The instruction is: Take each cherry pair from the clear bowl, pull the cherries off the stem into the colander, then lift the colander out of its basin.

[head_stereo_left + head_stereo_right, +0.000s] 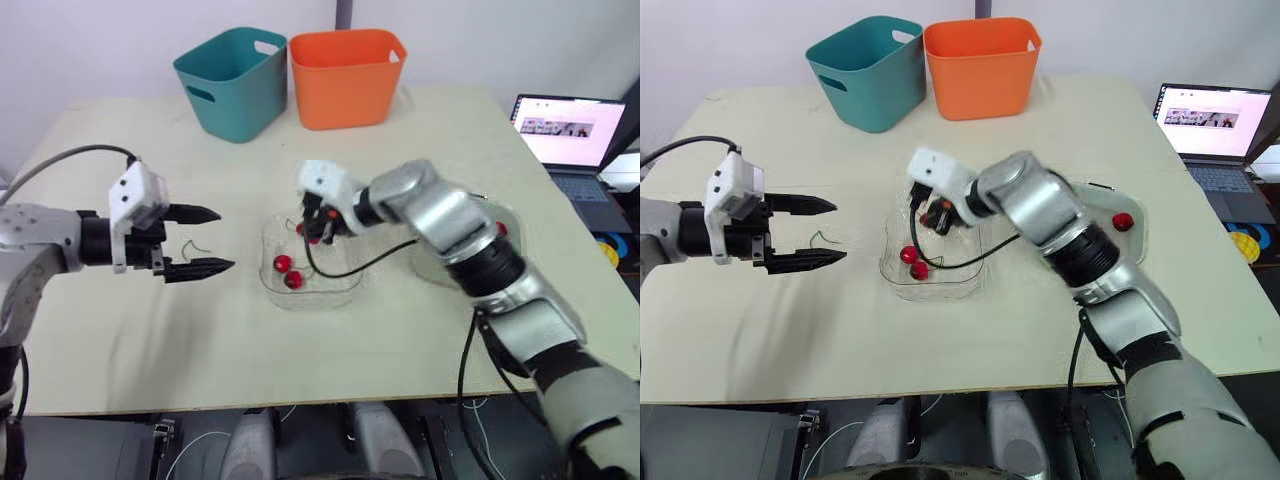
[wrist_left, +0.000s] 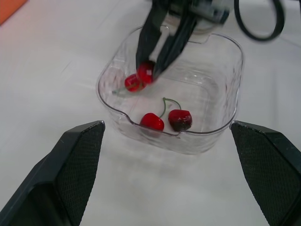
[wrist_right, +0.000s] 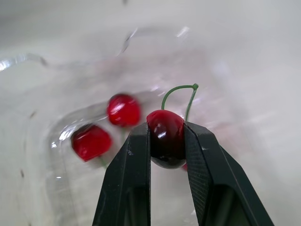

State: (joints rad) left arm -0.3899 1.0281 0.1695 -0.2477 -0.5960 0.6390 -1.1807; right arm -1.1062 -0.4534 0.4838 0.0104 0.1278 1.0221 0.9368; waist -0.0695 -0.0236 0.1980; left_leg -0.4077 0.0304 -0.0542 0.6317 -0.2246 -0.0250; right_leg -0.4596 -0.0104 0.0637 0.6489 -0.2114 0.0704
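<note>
The step in hand is picking a cherry pair out of the clear bowl (image 2: 237, 52), which sits mid-table (image 1: 400, 350). The right gripper (image 2: 149, 70) reaches down into it, its fingers pinching one dark cherry (image 3: 165, 136) squarely across its sides. The left gripper (image 1: 225, 240) hovers over the table to the robot's left of the bowl, fingers spread wide and holding nothing.

Next, I judge, the pair must be lifted clear of the bowl so the left fingers can close on the stem or the free cherry and pull them apart.

The right wrist view gives the grip close up, with the green stem arching above the cherry. The left wrist view adds the partner cherry (image 2: 133, 82) beside the pinched one, and a second pair (image 2: 153, 121) resting at the bowl's near wall. The head views place the colander well to the robot's right, one cherry (image 1: 1123, 221) already inside, and a bare stem (image 1: 822, 238) lying near the left fingers
</note>
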